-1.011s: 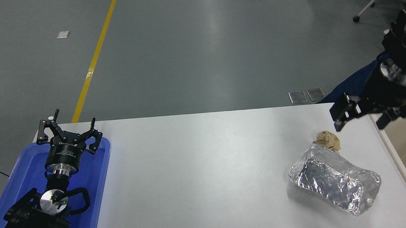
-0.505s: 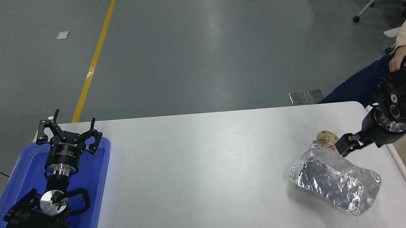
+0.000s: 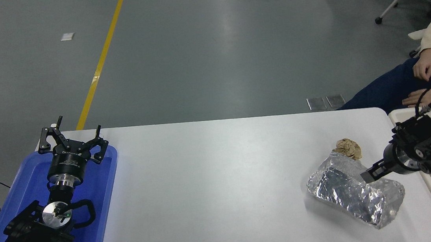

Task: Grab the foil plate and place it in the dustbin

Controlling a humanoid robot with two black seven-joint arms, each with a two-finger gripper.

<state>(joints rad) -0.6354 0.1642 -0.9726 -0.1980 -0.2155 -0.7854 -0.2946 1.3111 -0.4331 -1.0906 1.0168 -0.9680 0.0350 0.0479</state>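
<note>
White table (image 3: 221, 183): bears all
Dustbin (image 3: 396, 114): beige, off the table's right edge
Blue tray (image 3: 101, 211): left; left gripper (image 3: 72, 142) above it, fingers spread
Foil plate (image 3: 354, 191): right, on table
Right gripper (image 3: 371, 172): over plate's near-right rim, spread unclear
Paper wad (image 3: 348, 148): touching plate's far end

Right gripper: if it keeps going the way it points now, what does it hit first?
The right gripper points left and slightly down, its tip already over the foil plate. It would likely meet the plate's crinkled top first; height above it is unclear from this single view.
</note>
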